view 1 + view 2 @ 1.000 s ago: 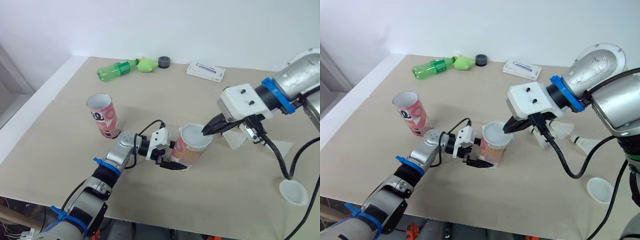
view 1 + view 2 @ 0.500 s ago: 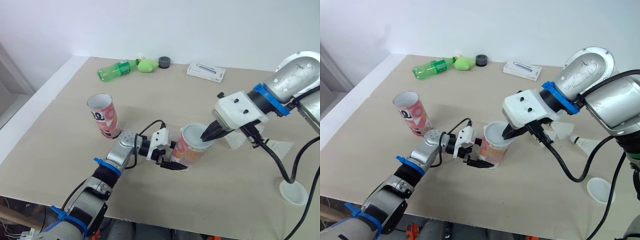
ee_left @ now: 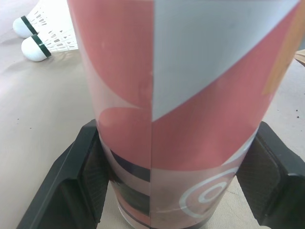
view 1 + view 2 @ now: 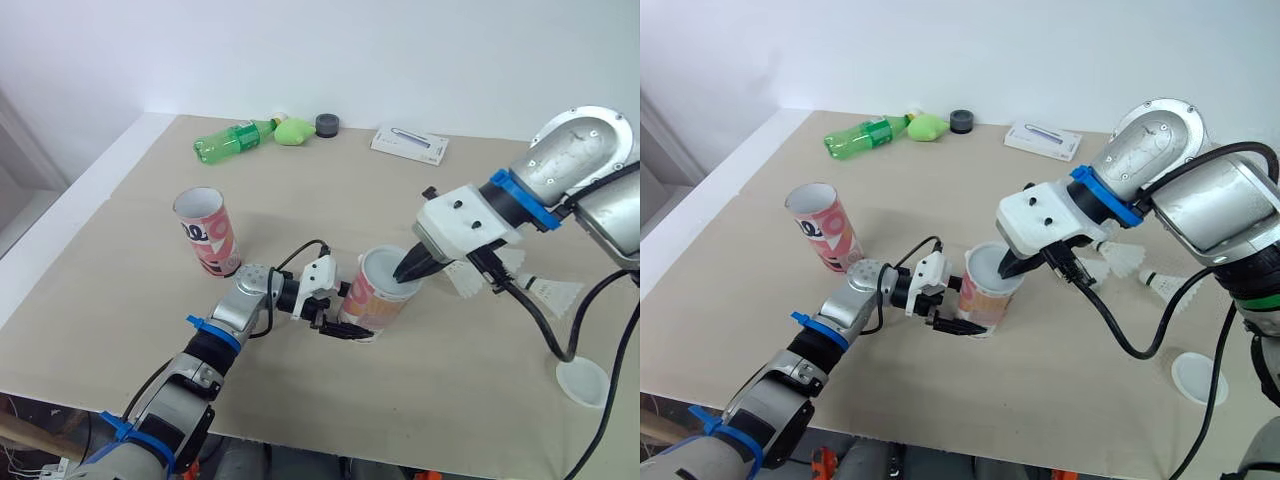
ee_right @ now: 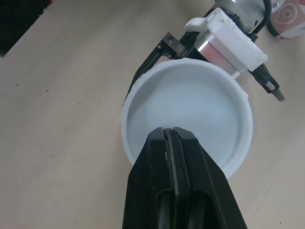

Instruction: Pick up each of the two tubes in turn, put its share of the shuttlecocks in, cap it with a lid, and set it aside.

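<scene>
The left fingers (image 3: 90,176) grip the bottom of the tube (image 4: 378,300), which leans a little over the tabletop (image 4: 300,410). A white lid (image 5: 190,105) sits on top. The right fingers (image 5: 152,191), shut together, point down at a slant onto the lid. The other tube (image 4: 208,232) stands farther off.

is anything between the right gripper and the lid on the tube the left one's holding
Nothing visible. The right gripper, fingers shut, has its tips right at the white lid on the tube, which the left gripper clamps near its base.
</scene>
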You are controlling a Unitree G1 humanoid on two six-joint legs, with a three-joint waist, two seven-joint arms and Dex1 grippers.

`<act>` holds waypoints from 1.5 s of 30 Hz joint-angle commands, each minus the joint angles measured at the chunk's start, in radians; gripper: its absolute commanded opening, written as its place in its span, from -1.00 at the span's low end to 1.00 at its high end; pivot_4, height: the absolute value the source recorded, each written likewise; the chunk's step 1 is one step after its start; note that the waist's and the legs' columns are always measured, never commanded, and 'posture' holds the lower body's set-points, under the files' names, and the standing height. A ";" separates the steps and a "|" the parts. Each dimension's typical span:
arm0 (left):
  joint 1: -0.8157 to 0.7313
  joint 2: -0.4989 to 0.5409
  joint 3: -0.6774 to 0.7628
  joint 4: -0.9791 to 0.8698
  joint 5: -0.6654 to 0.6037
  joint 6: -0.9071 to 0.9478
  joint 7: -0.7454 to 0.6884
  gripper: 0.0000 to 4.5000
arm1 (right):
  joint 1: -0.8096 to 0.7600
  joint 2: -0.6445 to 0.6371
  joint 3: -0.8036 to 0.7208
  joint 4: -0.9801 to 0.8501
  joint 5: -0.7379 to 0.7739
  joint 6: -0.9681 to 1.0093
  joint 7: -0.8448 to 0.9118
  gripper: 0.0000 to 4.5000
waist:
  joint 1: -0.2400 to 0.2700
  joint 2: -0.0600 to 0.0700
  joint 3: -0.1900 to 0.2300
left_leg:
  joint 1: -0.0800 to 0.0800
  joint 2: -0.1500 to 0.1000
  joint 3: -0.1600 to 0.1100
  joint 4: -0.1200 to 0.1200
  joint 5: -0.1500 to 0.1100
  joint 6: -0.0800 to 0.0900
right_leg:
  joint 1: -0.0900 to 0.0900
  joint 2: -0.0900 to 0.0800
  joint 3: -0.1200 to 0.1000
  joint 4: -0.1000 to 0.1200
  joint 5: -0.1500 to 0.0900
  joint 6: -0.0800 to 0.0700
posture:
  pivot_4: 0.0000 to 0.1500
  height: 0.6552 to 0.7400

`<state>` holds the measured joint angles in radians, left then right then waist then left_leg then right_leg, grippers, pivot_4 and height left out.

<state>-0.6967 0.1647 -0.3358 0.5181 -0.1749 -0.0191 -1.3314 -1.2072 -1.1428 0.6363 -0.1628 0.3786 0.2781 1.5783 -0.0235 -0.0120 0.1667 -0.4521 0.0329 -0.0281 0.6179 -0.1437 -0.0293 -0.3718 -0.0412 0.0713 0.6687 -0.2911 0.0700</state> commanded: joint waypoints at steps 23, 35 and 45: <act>0.032 -0.010 0.055 0.083 -0.034 -0.036 -0.015 0.47 | 0.137 -0.095 -0.456 -0.001 0.187 0.322 -0.038 -0.99 | 0.001 0.001 0.001 | -0.002 0.000 -0.001 -0.001 0.001 -0.002 | -0.002 0.000 0.000 0.000 0.000 0.000 | 1.00 0.75; 0.015 -0.025 0.063 0.162 -0.015 -0.139 -0.031 0.47 | 0.777 -0.148 -0.936 -0.253 0.222 0.462 -0.235 -0.99 | 0.000 0.005 0.000 | -0.001 0.000 0.000 0.000 0.002 -0.002 | 0.000 0.000 0.001 0.000 -0.001 0.004 | 1.00 0.75; 0.006 -0.015 0.059 0.138 -0.028 -0.107 -0.086 1.00 | 1.106 -0.009 -1.016 -0.410 0.201 0.465 -0.385 -0.71 | 0.001 0.003 0.000 | -0.003 -0.001 0.000 0.001 0.004 -0.001 | 0.000 0.000 0.002 -0.001 0.001 0.009 | 1.00 0.75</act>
<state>-0.6937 0.1379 -0.2700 0.6899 -0.1963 -0.1384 -1.3828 -0.1175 -1.1670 -0.3690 -0.5514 0.6034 0.7794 1.2196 -0.0226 -0.0086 0.1671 -0.4548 0.0315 -0.0283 0.6185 -0.1397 -0.0301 -0.3717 -0.0406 0.0736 0.6674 -0.2898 0.0786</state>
